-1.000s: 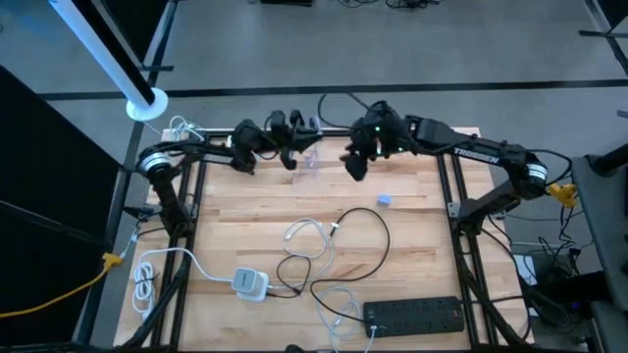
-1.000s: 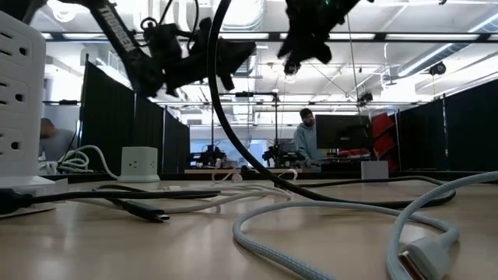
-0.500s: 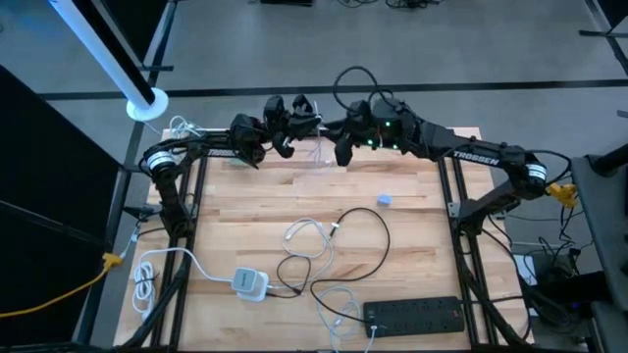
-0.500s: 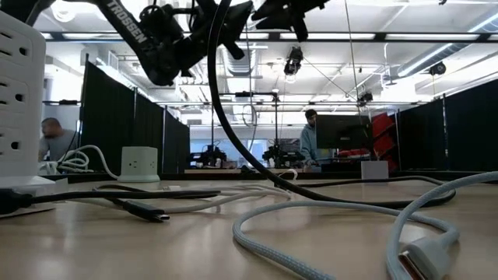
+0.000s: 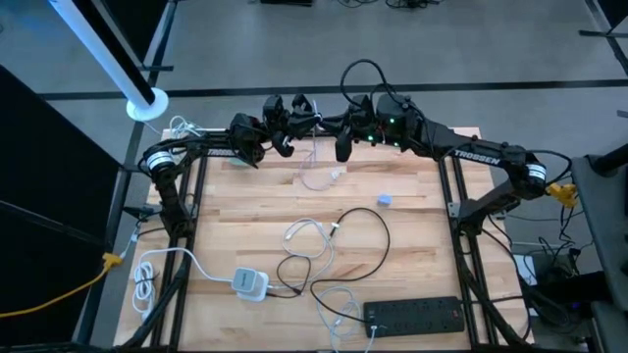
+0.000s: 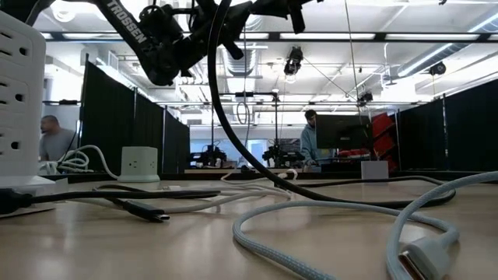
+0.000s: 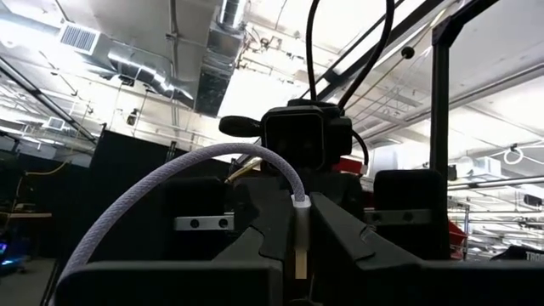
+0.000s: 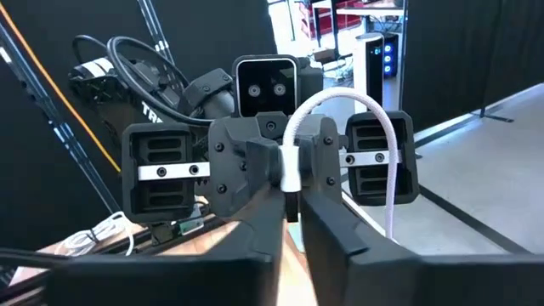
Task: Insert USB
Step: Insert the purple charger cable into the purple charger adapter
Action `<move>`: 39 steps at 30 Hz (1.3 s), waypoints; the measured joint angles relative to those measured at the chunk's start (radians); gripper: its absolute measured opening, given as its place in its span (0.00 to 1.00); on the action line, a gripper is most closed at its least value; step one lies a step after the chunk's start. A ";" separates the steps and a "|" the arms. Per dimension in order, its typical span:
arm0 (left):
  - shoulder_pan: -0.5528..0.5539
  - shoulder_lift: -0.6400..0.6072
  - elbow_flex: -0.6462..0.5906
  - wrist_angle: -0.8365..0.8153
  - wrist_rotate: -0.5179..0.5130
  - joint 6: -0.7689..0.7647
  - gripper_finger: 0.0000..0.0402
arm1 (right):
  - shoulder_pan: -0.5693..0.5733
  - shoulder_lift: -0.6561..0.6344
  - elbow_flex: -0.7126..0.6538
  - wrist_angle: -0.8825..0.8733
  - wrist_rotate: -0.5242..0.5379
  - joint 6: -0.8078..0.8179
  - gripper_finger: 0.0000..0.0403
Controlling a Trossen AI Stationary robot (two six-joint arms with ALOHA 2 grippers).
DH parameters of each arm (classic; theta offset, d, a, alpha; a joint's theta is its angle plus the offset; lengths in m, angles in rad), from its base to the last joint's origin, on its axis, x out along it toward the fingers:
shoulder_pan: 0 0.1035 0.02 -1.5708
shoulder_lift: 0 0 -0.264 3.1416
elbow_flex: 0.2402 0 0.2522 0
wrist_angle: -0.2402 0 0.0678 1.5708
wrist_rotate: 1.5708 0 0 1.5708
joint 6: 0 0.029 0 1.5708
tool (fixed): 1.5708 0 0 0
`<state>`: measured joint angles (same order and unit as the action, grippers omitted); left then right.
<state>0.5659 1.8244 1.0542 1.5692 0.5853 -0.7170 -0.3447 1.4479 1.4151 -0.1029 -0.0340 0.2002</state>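
Observation:
High over the table's far middle, my left gripper [image 5: 306,126] and my right gripper [image 5: 339,137] face each other, tip to tip. Each wrist view shows a white USB plug between that arm's shut fingers: one [image 7: 299,231] in the left wrist view, one [image 8: 291,170] in the right. I cannot tell whether these are two joined plugs or a single one. A white braided cable [image 7: 170,183] arches away from the plug. In the high view it runs down from the grippers, its lower loop resting on the table. My left gripper pinches the white plug [image 7: 299,246] between its two fingers, which lie level and point toward the right gripper. The cable leaves the plug's far end and arches off sideways, slack. The plug is lifted clear. My right gripper pinches the white plug [image 8: 291,183] between its two fingers, level and pointing toward the left gripper. The cable [image 8: 374,127] arches up from the plug and drops down to one side, slack. The plug is well clear of the table.
On the wooden table lie a white charger [image 5: 250,282] with its cords, a looped black cable [image 5: 358,245], a white cable bundle [image 5: 309,238], a small pale block [image 5: 385,200] and a black power strip [image 5: 412,314] at the near edge. A white outlet cube [image 6: 140,165] stands farther back.
Both grippers have risen a little. My right gripper has closed in on the left one until they stand tip to tip. The white cable now runs down from them to a loop on the table.

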 joint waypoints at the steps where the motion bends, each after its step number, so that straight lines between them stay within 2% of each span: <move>1: 0.000 0.000 0.000 0.000 0.000 0.000 0.04 | 0.000 0.000 0.000 0.000 -0.006 -0.002 0.02; 6: 0.000 0.000 -0.001 -0.008 0.012 -0.012 0.04 | 0.000 0.000 0.003 -0.035 -0.017 0.009 0.01; 11: 0.002 0.000 -0.001 -0.074 0.125 0.007 0.05 | 0.000 -0.004 0.003 -0.110 -0.038 0.034 0.01; 19: -0.001 0.000 -0.001 -0.176 0.163 0.057 0.21 | 0.000 -0.003 0.059 -0.342 -0.052 0.035 0.00; 25: 0.000 -0.001 -0.001 -0.200 0.161 0.080 0.25 | -0.001 -0.002 0.104 -0.423 -0.044 0.024 0.00; 30: 0.000 -0.001 -0.001 -0.201 0.161 0.080 0.23 | -0.001 -0.002 0.116 -0.450 -0.048 0.020 0.00; 39: 0.000 -0.001 -0.001 -0.229 0.157 0.084 0.11 | -0.001 -0.002 0.117 -0.488 -0.060 0.025 0.00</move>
<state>0.5655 1.8233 1.0534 1.3401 0.7422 -0.6334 -0.3454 1.4456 1.5318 -0.5907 -0.0943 0.2257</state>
